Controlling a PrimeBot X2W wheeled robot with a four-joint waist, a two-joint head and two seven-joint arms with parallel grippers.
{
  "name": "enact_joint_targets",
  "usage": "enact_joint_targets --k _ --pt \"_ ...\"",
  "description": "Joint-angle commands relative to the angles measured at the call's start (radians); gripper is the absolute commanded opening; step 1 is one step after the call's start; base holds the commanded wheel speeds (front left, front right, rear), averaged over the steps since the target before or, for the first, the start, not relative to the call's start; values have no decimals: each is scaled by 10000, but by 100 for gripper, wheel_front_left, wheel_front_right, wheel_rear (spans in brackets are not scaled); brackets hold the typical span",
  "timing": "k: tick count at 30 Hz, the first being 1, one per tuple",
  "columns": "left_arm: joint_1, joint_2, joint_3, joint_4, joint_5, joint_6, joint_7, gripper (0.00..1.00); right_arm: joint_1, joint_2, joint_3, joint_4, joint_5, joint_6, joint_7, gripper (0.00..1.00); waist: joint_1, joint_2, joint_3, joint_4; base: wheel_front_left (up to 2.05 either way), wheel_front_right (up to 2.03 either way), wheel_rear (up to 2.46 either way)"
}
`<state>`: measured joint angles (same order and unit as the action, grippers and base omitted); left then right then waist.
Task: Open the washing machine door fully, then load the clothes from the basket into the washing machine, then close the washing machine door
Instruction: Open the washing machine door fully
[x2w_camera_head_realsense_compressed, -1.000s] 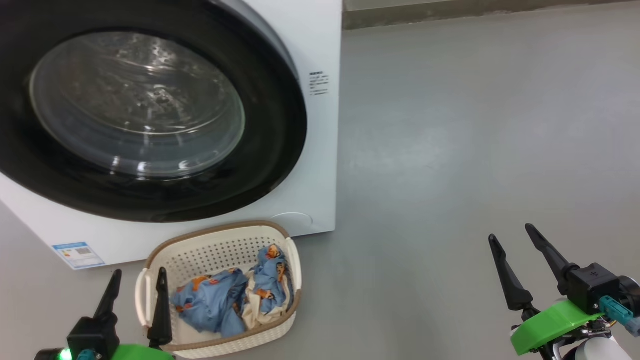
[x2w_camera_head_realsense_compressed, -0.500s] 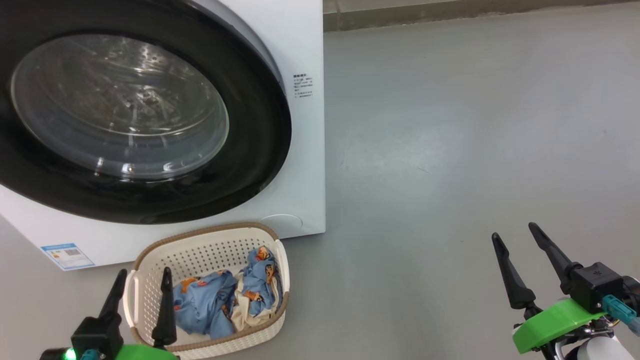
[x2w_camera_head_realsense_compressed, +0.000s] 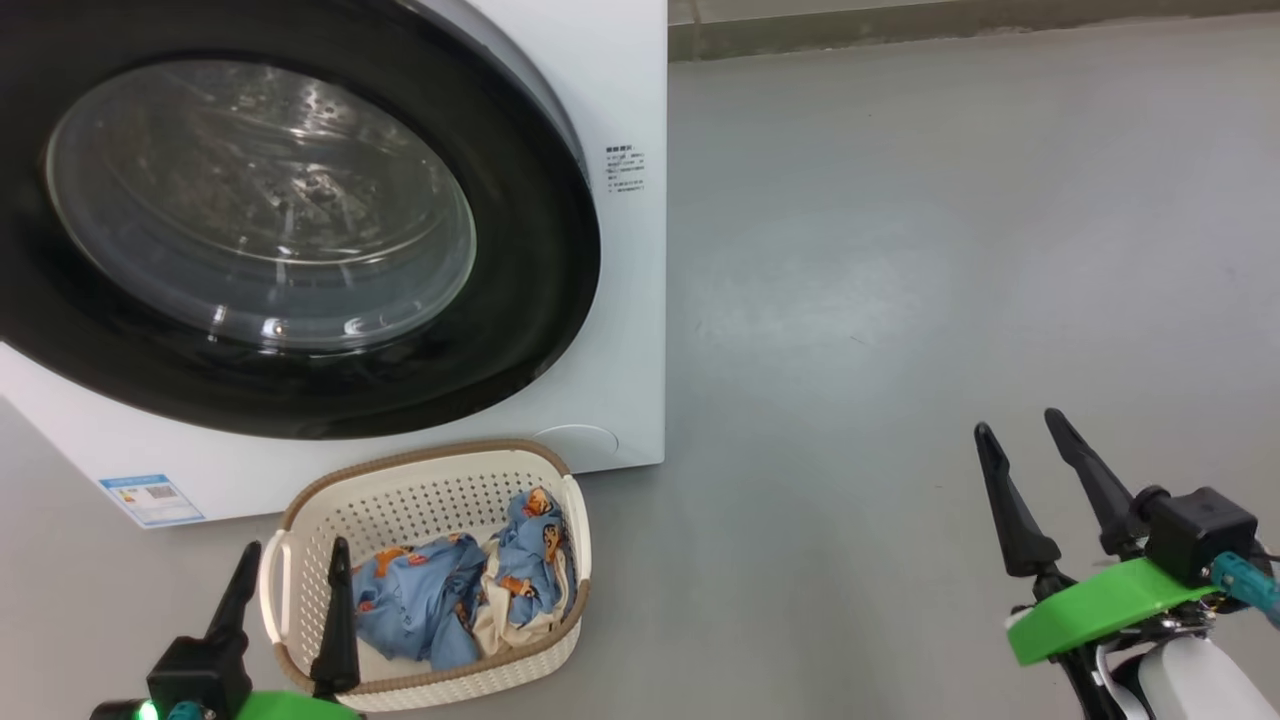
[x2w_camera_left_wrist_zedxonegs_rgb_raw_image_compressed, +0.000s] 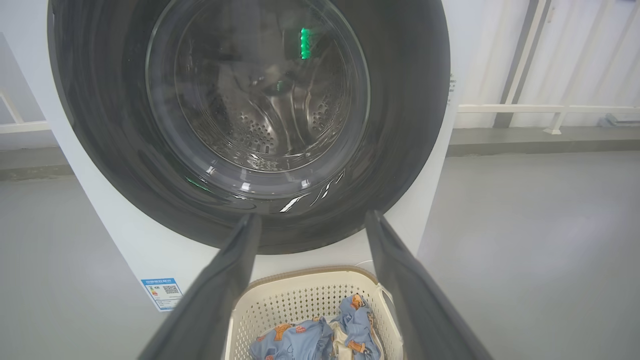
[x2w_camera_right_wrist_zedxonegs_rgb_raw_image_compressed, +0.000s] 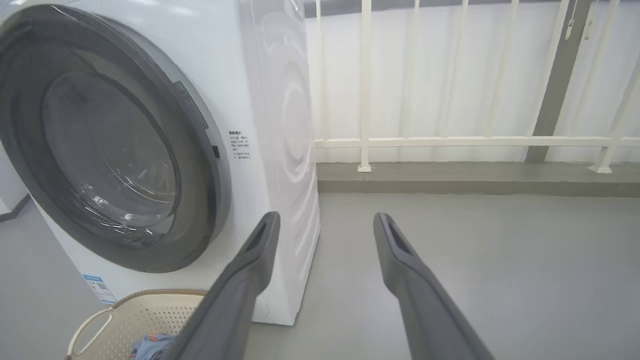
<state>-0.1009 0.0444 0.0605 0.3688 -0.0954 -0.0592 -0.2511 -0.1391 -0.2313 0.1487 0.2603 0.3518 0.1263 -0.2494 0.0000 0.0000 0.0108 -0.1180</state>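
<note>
Black glossy washing machine door (x2w_camera_head_realsense_compressed: 270, 220) is seen shut on the white washing machine (x2w_camera_head_realsense_compressed: 630, 300), clothes (x2w_camera_head_realsense_compressed: 450, 610) are piled in the basket (x2w_camera_head_realsense_compressed: 430, 500) set on grey floor (x2w_camera_head_realsense_compressed: 900, 300) just before it, left gripper (x2w_camera_head_realsense_compressed: 295, 548) near the basket and right gripper (x2w_camera_head_realsense_compressed: 1017, 423) well apart are held spread, empty.

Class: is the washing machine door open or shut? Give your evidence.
Shut. The washing machine door sits flush against the washing machine front, and the drum is seen through its glass.
</note>
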Motion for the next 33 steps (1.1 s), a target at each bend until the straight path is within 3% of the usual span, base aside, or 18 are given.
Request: enact_joint_targets --k 1,9,17,22,27,33 --pt "-180 100 234 -194 -117 85 -107 100 -413 -81 163 -261 295 44 -124 0 0 0 24 27 0 0 0" --pt "-160 67 -127 -148 -367 165 -107 100 -1315 24 274 -483 2956 44 -124 0 0 0 312 328 0 0 0" --pt "-559 61 -703 -205 -692 312 -107 100 -2803 -339 568 -30 6955 44 -124 0 0 0 866 949 0 0 0" --pt "-797 60 -1081 -355 -939 473 -107 100 -3816 -1013 1008 36 9870 44 93 0 0 0 1260 1438 0 0 0" --pt "-1030 60 -1520 -556 -1188 651 -107 100 -4629 -1522 817 -309 12101 44 1220 0 0 0 1721 1880 0 0 0" --pt "-1426 59 -2090 -762 -1450 828 -107 100 -5416 -1704 -4 -77 13821 44 3878 0 0 0 2335 2375 0 0 0"
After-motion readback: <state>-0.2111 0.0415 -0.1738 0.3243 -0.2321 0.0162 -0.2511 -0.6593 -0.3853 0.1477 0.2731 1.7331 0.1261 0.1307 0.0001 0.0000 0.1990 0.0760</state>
